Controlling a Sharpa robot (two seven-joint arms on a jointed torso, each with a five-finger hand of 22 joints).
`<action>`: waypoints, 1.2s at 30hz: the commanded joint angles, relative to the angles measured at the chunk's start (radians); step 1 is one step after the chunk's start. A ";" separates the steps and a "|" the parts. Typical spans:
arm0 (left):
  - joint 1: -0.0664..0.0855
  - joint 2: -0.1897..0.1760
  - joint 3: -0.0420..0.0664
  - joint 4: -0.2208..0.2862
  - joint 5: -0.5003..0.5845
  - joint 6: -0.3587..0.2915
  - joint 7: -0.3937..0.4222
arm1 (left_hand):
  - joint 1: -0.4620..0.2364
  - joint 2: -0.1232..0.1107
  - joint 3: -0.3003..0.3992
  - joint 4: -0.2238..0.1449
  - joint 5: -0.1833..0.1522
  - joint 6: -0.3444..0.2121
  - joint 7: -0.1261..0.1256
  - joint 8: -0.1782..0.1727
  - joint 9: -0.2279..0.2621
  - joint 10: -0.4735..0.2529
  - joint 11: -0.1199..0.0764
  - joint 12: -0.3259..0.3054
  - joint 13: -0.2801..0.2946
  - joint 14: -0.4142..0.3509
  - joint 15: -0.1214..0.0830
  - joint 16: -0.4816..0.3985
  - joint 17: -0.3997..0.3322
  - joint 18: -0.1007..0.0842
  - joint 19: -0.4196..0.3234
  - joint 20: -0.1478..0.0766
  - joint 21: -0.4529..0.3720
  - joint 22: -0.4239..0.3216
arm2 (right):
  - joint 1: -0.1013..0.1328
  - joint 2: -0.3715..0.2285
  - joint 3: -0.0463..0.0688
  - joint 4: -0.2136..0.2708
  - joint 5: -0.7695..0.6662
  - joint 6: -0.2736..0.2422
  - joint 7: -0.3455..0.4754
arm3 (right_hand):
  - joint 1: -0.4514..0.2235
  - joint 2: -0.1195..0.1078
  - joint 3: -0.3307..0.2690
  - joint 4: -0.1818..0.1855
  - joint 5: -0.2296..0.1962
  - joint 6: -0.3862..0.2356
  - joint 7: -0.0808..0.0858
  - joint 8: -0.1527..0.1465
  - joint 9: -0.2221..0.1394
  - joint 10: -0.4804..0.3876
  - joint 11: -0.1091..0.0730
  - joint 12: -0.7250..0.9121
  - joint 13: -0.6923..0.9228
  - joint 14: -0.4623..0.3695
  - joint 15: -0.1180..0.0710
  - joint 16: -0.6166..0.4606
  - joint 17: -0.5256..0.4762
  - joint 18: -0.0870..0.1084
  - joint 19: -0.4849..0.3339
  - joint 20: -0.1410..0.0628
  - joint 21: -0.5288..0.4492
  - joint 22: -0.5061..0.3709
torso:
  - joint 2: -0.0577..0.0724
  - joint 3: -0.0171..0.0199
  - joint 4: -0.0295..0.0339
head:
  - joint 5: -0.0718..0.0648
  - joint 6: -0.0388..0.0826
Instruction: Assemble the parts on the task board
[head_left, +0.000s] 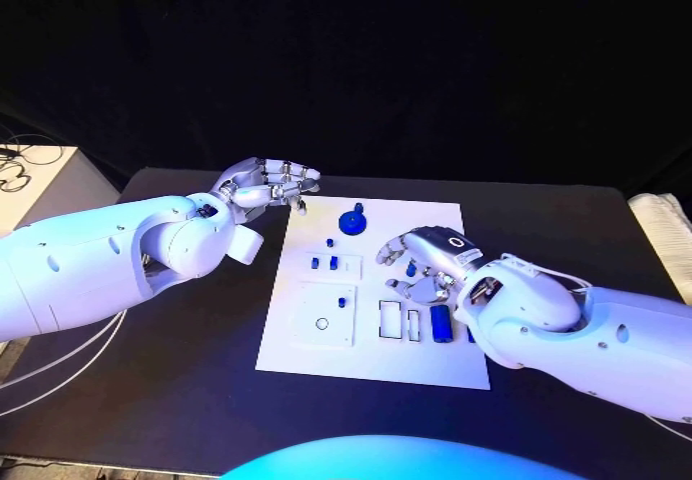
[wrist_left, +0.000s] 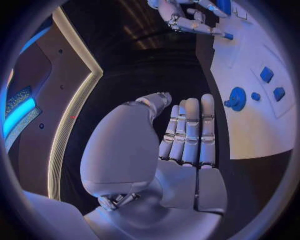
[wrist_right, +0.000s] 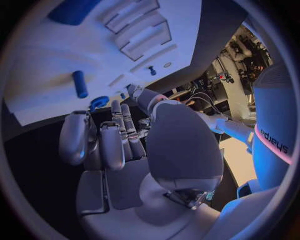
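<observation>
The white task board (head_left: 433, 350) lies mid-table. On it are a round blue knob (head_left: 353, 218) at the far end, small blue pieces (head_left: 333, 263) in a raised block, a small peg (head_left: 342, 301) and a blue cylinder (head_left: 440, 322) beside rectangular slots. My right hand (head_left: 423, 262) hovers over the board's middle with its fingers loosely bent and nothing in them. A short blue peg (wrist_right: 79, 83) lies on the board just past its fingertips (wrist_right: 76, 131). My left hand (head_left: 268, 184) is off the board's far left corner, its fingers (wrist_left: 190, 132) straight and together, holding nothing.
A pale side table (head_left: 36, 185) with cables stands off the far left corner of the black table. White cables (head_left: 58, 360) trail under my left arm. A white object (head_left: 666, 235) lies at the table's right edge. Bare black tabletop (head_left: 173, 400) surrounds the board.
</observation>
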 joint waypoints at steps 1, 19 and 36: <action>0.000 0.002 0.001 0.002 0.006 0.018 0.005 | 0.005 0.004 -0.008 -0.001 0.002 -0.007 0.002 0.004 -0.002 -0.005 0.003 -0.008 -0.002 -0.004 0.003 -0.007 -0.002 0.014 0.007 0.000 -0.006 -0.002 | 0.015 -0.029 0.001 -0.001 0.085 0.083 0.025 | 0.030 0.014 -0.116 0.018 0.014 -0.004 -0.011 -0.015 -0.003 -0.030 0.003 0.022 -0.001 0.019 0.002 -0.005 -0.010 -0.003 0.001 0.003 -0.014 0.037 | -0.001 0.0000 -0.0031 | -0.004 0.007; -0.001 0.005 0.000 0.000 0.006 0.023 0.004 | 0.005 0.004 -0.008 -0.001 0.002 -0.007 0.002 0.004 -0.002 -0.005 0.003 -0.008 -0.002 -0.004 0.003 -0.007 -0.002 0.014 0.007 0.000 -0.006 -0.002 | 0.033 -0.032 0.001 -0.074 0.018 0.154 0.020 | 0.203 0.046 -0.354 0.198 -0.004 0.003 -0.036 -0.062 -0.011 -0.108 0.012 0.093 -0.002 0.011 0.009 -0.005 -0.028 0.005 -0.006 0.011 -0.072 0.011 | 0.002 -0.0004 0.0007 | -0.012 0.015; -0.002 0.004 0.000 0.001 0.006 0.024 0.003 | 0.005 0.004 -0.008 -0.001 0.002 -0.007 0.002 0.004 -0.002 -0.005 0.003 -0.008 -0.002 -0.004 0.003 -0.007 -0.002 0.014 0.007 0.000 -0.006 -0.002 | 0.027 0.021 -0.003 -0.124 0.009 0.169 0.014 | 0.226 0.053 -0.201 0.253 -0.032 0.072 -0.017 -0.055 -0.003 0.053 -0.024 0.110 -0.003 0.037 -0.023 0.016 0.009 -0.013 0.036 -0.018 0.024 0.064 | 0.001 -0.0009 -0.0004 | -0.009 0.006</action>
